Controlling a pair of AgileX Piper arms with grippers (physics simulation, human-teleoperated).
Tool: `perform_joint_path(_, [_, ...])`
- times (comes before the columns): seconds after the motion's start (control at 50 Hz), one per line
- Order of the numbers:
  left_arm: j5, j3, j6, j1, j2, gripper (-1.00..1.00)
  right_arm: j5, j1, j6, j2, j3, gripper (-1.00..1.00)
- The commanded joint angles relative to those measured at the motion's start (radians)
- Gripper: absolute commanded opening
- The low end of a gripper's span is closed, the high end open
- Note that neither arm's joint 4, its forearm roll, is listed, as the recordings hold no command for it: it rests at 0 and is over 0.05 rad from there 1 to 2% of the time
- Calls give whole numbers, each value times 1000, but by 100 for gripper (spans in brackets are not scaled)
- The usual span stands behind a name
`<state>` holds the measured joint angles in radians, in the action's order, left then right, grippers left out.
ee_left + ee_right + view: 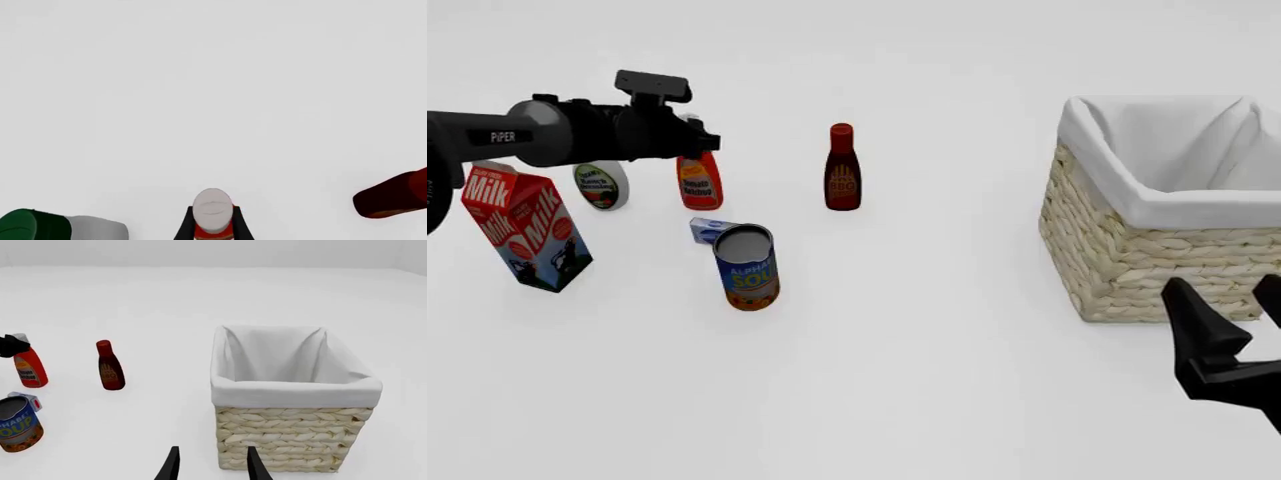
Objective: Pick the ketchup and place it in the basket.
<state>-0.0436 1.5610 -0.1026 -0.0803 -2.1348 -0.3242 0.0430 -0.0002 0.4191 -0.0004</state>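
1. The left gripper (698, 133) is reaching over the far-left cluster, its black fingers (185, 226) straddling the neck of the bright red-orange plastic ketchup bottle (698, 178) with the white cap (212, 210); the gap looks nearly closed on the bottle, which is standing upright on the white surface (934, 330).
2. If the hold is sitting too high at the cap, the bottle may be swinging or slipping as it lifts, knocking the white bottle with the green cap (601, 185) standing just beside it.
3. A low carry risks clipping the dark maroon sauce bottle (842, 168) on the way across.
4. The large woven pale-straw basket with white lining (1154, 215) is sitting well apart to the right; a low release could catch its rim.
5. The right gripper (1224, 300) is resting open and empty near the basket's front.
6. Contact at the neck is partly hidden.
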Motion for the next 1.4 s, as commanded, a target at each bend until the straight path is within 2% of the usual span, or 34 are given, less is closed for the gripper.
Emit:
perform_joint_path(0.02, [2, -8, 2, 1, 1, -100, -19, 1, -4, 23, 0, 100])
perform_joint_path(0.34, [15, -75, -23, -3, 140, -100, 20, 1, -8, -27, 0, 100])
perform_joint_path(0.66, [-16, -121, -31, -6, 267, -100, 72, 0, -15, -95, 0, 100])
perform_joint_path(0.86, [-42, -159, -31, -11, 352, -100, 72, -1, -7, -97, -1, 100])
perform_joint_path(0.94, [-51, -178, -30, -12, 385, -100, 112, 7, -29, -152, 0, 100])
perform_joint_path(1.1, [-74, -231, -32, -12, 473, -100, 191, 91, -49, -210, -41, 100])
perform_joint_path(1.12, [-80, -252, -30, -16, 504, -100, 211, 124, -77, -219, -61, 100])
perform_joint_path(1.2, [-86, -291, -29, -21, 546, -100, 241, 155, -70, -215, -104, 100])
perform_joint_path(1.26, [-98, -319, -24, -19, 591, -100, 225, 198, -79, -141, -132, 100])
perform_joint_path(1.28, [-102, -326, -24, -22, 602, -100, 233, 220, -63, -153, -142, 100])
perform_joint_path(1.32, [-111, -343, -20, -24, 634, -100, 247, 245, -86, -138, -171, 100])
perform_joint_path(1.4, [-129, -366, -20, -29, 680, -100, 262, 298, -67, -113, -217, 100])
